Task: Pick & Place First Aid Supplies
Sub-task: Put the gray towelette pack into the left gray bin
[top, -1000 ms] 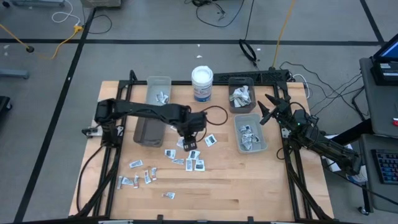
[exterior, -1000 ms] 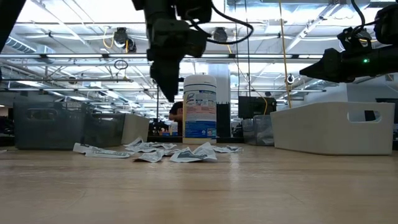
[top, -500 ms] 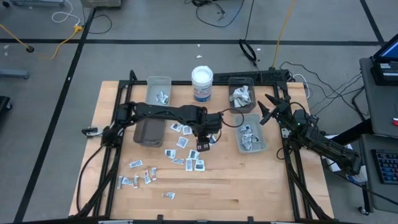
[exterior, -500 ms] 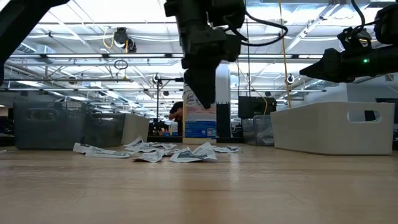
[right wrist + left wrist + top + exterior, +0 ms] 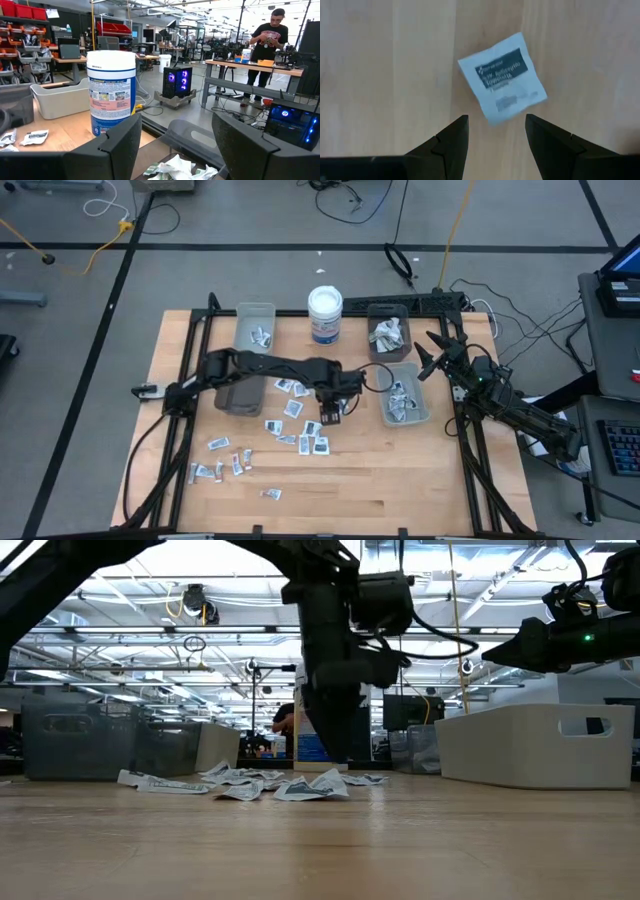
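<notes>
Wooden table (image 5: 420, 480) in an open workshop, sorting partly done
First aid packets (image 5: 300, 438) lie loose near the white tub (image 5: 325, 315); some already fill the bins (image 5: 403, 392). Many remain. The left gripper (image 5: 333, 412) hangs over one white packet (image 5: 502, 78), jaws apart, empty. The right gripper (image 5: 428, 352) waits beside the bins, partly open

White tub (image 5: 111, 92) label, print too small to read, square packet (image 5: 502, 77) dark band print blurred

Scattered white packets (image 5: 300, 430) on table
</notes>
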